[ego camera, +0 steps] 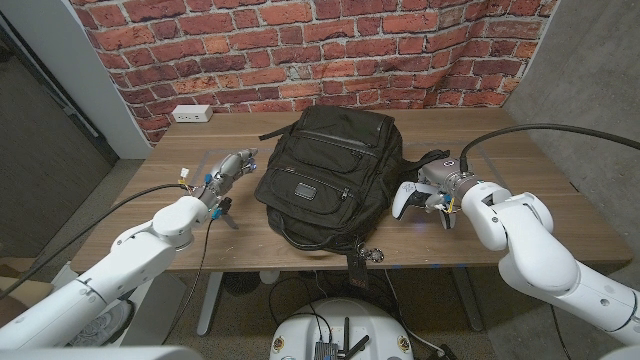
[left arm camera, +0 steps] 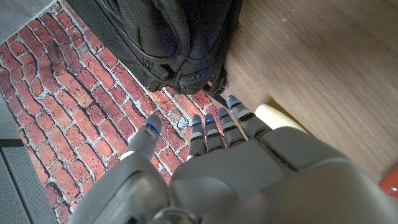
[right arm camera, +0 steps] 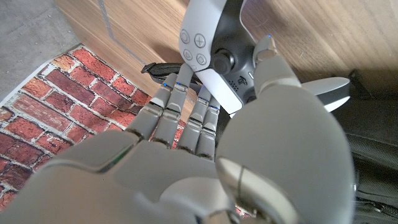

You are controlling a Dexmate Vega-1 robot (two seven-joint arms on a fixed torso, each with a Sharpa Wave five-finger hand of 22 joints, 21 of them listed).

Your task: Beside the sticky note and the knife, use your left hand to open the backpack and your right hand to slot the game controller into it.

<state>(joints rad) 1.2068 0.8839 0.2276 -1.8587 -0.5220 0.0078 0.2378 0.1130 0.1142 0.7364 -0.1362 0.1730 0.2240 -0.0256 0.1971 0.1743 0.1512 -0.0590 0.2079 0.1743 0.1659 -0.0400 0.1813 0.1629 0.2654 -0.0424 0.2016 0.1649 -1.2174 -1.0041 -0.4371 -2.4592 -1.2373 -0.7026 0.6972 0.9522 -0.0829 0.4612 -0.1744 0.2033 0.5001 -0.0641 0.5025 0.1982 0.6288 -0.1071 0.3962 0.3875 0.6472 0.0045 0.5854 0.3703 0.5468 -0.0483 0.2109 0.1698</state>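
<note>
Black backpack lies closed mid-table, with the white game controller just to its right, clasped by the right robot hand. The left robot hand, fingers apart and empty, hovers near the bag's left side. It should probably find the zipper pull and hold the opening wide before the controller goes in.

A wooden table carries a black backpack lying at its middle. A white controller is held just beside it toward the right edge. A white power strip sits at the far left corner. A small dark tag rests at the near edge.
</note>
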